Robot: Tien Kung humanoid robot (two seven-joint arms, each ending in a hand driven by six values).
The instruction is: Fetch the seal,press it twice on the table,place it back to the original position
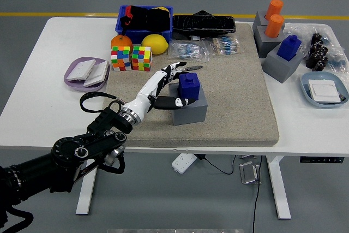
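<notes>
Head view shows the left arm (65,159) reaching in from the lower left across the white table (32,118) onto a beige mat (240,107). Its white hand (163,88) has its fingers spread around the blue seal (189,85), thumb at the near side, other fingertips just beyond its top; whether they touch cannot be told. This seal stands upright in a grey block (191,110). Farther back lie two colourful cubes (131,58) and a lemon (155,43).
</notes>
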